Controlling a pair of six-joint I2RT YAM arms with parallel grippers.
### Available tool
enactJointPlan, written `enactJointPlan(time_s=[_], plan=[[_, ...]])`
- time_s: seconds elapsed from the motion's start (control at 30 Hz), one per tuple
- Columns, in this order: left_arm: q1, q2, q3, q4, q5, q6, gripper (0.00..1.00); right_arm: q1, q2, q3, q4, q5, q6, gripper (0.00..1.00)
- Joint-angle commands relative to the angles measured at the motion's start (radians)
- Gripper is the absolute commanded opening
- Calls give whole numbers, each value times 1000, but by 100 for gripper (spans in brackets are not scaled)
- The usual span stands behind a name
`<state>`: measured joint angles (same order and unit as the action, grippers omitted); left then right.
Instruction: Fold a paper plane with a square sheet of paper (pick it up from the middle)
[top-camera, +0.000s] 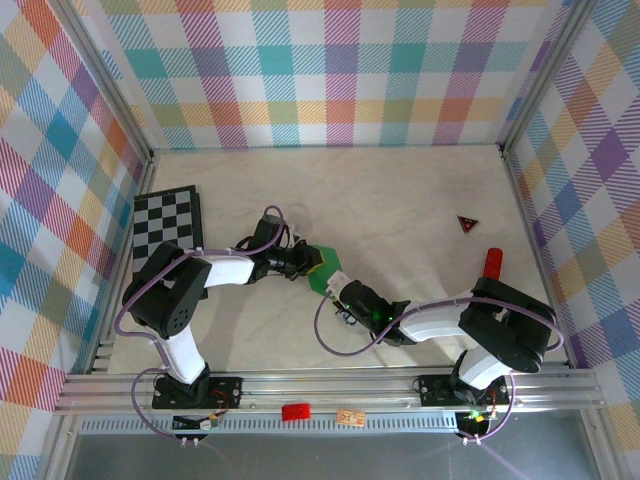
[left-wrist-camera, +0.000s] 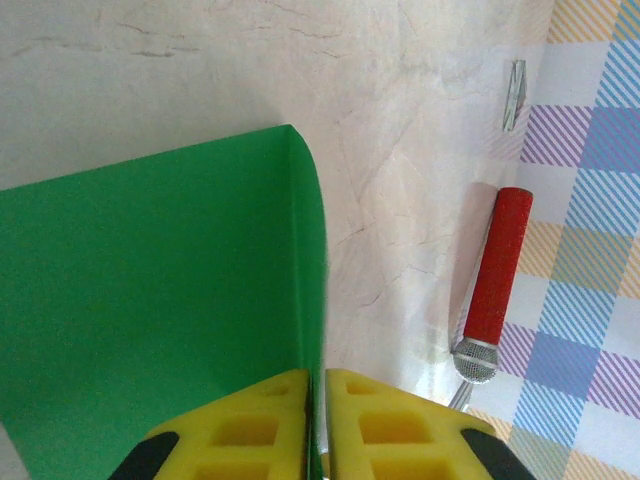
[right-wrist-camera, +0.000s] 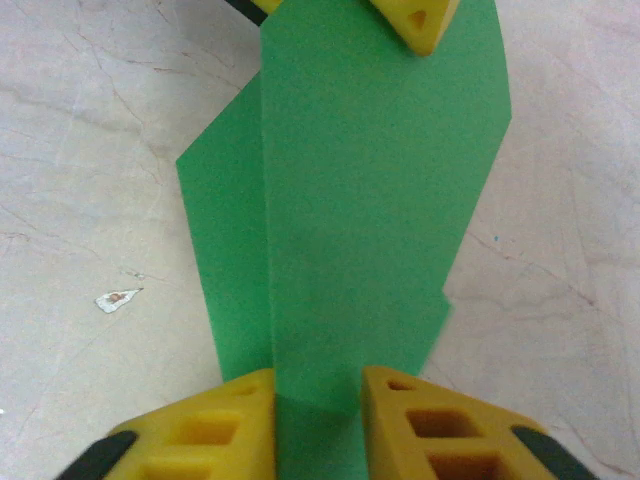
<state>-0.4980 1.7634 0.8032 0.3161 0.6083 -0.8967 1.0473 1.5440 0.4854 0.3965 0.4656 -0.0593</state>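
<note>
1. Two grippers meet at the sheet (right-wrist-camera: 370, 200). The left gripper (left-wrist-camera: 318, 420) is pinched shut on a folded edge. The right gripper (right-wrist-camera: 318, 425) straddles the opposite end with jaws partly apart; I cannot tell if it grips.
2. Sheet at mid desk (top-camera: 420, 200), creased lengthwise. No dart yet; most folds judged still to do.
3. Both arms are bent inward, wrists low, facing each other.

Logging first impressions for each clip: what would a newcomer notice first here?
The bright green paper at mid-table, partly folded, catches the eye. The left hand is pinched shut on its folded edge, while the right hand straddles its other end. A checkered board lies far left.
</note>
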Motion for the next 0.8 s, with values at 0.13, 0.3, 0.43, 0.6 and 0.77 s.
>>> enactJointPlan(time_s=[0.13,0.3,0.43,0.6,0.77], plan=[[-11,-24,26,-8,5,16,13,5,25,-4,45,24,9,30],[-11,-24,26,-8,7,17,13,5,36,-4,50,30,12,31],[-13,-23,27,-9,8,21,13,4,39,-1,43,39,16,29],[-13,-22,30,-15,5,25,13,4,28,-7,53,38,23,26],[-14,-21,30,-24,-1,28,12,5,23,-9,54,25,36,24]])
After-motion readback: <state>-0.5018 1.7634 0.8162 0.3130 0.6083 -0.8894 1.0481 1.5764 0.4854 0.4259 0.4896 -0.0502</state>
